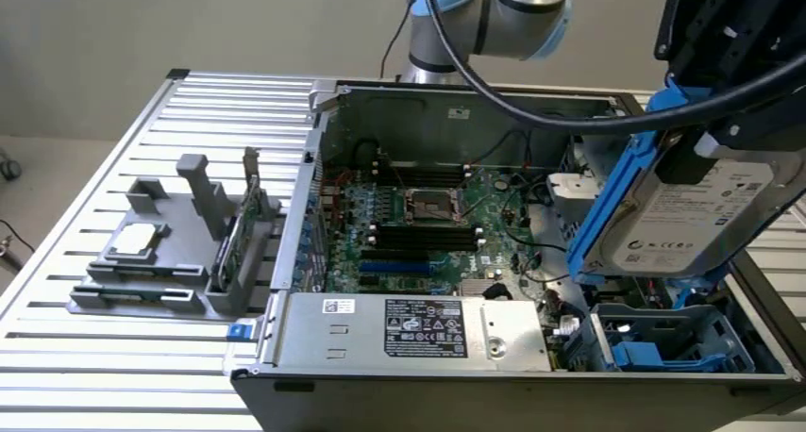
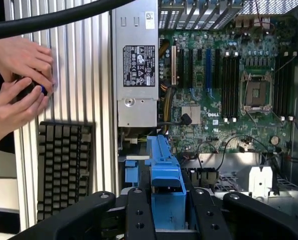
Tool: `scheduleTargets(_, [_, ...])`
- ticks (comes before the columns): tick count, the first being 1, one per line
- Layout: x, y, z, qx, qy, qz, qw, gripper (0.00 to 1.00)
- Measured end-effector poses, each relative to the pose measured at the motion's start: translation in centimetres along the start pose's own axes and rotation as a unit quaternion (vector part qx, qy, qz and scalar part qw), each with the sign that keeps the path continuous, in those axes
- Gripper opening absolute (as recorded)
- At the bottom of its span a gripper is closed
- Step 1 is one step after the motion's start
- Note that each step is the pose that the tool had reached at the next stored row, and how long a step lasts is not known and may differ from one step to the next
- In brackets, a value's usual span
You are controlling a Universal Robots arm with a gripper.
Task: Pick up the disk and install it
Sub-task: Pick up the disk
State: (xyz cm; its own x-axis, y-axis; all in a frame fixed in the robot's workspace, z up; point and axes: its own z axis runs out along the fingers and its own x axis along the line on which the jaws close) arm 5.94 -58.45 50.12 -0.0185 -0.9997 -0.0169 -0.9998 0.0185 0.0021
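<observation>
My fingers (image 2: 138, 215) clamp the disk (image 1: 680, 220) tilted over the bay (image 1: 730, 333); it could jam on the bay's wall

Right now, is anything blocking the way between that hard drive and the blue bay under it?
Nothing visible does. The gripper holds the hard drive tilted above the blue drive bay in the open computer case; the gap between them looks clear. Cables lie beside the bay, not over it.
</observation>
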Motion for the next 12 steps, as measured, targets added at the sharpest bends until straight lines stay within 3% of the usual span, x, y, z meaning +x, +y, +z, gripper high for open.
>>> scheduleTargets(12, [0.0, -3.20, 1.33, 0.0009, 0.0002, -0.004, 1.0000, 0.33])
